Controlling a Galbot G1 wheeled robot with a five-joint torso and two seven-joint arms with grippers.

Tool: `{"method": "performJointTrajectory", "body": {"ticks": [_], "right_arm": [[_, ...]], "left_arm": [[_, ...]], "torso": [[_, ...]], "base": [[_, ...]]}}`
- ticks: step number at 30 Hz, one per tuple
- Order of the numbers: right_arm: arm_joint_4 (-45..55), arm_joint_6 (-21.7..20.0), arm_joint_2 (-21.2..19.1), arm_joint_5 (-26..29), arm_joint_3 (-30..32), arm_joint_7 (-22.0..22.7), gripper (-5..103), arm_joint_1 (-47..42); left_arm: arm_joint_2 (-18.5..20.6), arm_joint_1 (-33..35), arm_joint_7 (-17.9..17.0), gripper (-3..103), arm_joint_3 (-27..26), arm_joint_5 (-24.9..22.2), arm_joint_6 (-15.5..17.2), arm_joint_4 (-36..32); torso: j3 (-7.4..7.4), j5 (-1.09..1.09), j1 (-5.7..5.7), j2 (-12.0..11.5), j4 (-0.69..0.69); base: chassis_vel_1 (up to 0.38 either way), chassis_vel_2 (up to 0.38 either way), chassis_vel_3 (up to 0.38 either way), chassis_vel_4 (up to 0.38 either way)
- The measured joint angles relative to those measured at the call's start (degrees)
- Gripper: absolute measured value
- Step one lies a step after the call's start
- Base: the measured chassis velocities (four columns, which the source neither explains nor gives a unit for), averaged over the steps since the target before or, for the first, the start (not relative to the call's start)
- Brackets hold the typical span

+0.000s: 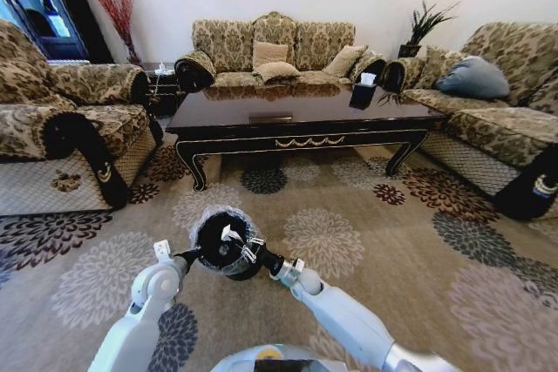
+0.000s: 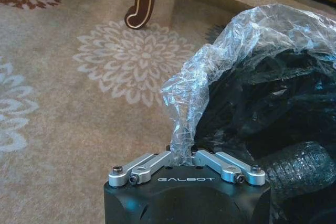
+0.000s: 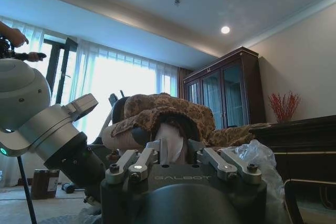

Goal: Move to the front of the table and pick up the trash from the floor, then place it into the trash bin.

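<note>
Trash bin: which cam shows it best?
Head view: the whole trash bin held off the floor, both grippers at its rim. Left wrist view has its bag-lined rim up close; right wrist view catches a bit of the bag.

The trash bin (image 1: 222,241) is held up, and the table (image 1: 301,119) stands on the floor (image 1: 392,250).

Clear bottle (image 2: 302,169) in the trash bin (image 2: 262,103), cut off at frame edge.

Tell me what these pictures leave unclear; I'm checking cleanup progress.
- Trash bin contents: head view, right gripper covers part of the opening.
- Bottle cap: left wrist view, cut off by the edge.
- Floor beneath the table: head view, tabletop hides part of it.
</note>
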Motion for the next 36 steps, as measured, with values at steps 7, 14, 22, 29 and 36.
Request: {"method": "performJointTrajectory", "body": {"ticks": [7, 14, 22, 29, 36], "right_arm": [[0.54, -0.02, -0.23, -0.26, 0.73, 0.29, 56, -0.49], [1.77, -0.32, -0.66, -0.12, 2.24, 1.30, 73, -0.91], [4.81, -4.14, -2.48, 2.44, 6.12, 8.37, 100, -1.78], [7.06, -21.02, -8.61, -1.91, 7.64, 31.39, 100, -3.99], [7.14, -30.93, -11.27, 2.21, 6.30, 38.81, 100, -5.47]], "left_arm": [[0.29, 0.54, 0.09, 2, -0.50, -0.04, 0.00, -0.85], [0.63, 1.40, 0.54, 2, -2.16, -0.17, 0.01, -1.39], [2.85, 2.47, 0.45, 1, -8.30, -0.97, 0.00, -1.49], [6.63, 1.65, -1.48, 1, -17.09, -7.20, -0.02, -2.63], [8.85, 2.17, -1.66, 1, -21.93, -11.09, -0.02, -4.18]], "torso": [[0.00, -0.01, 0.00, 0.00, 0.00], [0.00, -0.01, 0.00, 0.00, -0.01], [0.00, -0.01, 0.00, 0.00, 0.01], [0.00, -0.01, 0.00, 0.00, -0.02], [0.00, 0.00, 0.00, 0.00, 0.01]], "base": [[0.000, 0.000, 0.000, 0.000], [0.000, 0.000, 0.000, 0.000], [0.000, 0.000, 0.000, 0.000], [0.000, 0.000, 0.000, 0.000], [0.000, 0.000, 0.000, 0.000]]}}
